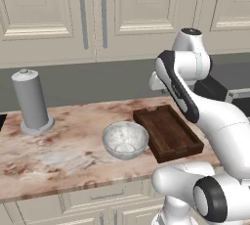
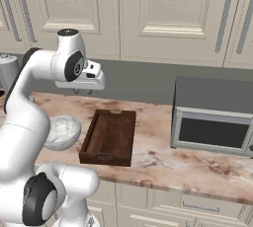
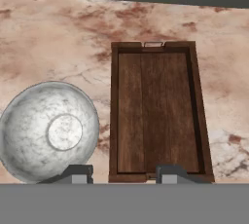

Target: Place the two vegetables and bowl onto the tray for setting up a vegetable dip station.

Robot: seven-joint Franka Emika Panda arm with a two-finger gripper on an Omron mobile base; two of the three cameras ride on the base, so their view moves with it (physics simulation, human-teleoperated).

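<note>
one bowl (image 3: pixel 48 131) sits just beside your tray (image 3: pixel 155 47) near the desk's (image 1: pixel 58 155) front edge; claw (image 3: pixel 124 173) released, grasping nothing.

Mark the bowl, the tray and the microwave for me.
bowl (image 1: pixel 125 141), left base view, inner wall.
tray (image 3: pixel 155 116), hand view, bare wooden floor.
microwave (image 2: pixel 213 132), right base view, door window.

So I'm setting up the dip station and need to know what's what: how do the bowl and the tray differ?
The bowl is round, deep and mottled whitish-grey; the tray is rectangular, shallow and dark brown wood. The tray has handle cut-outs at its short ends; the bowl has none. Both are empty and sit side by side on the counter.
</note>
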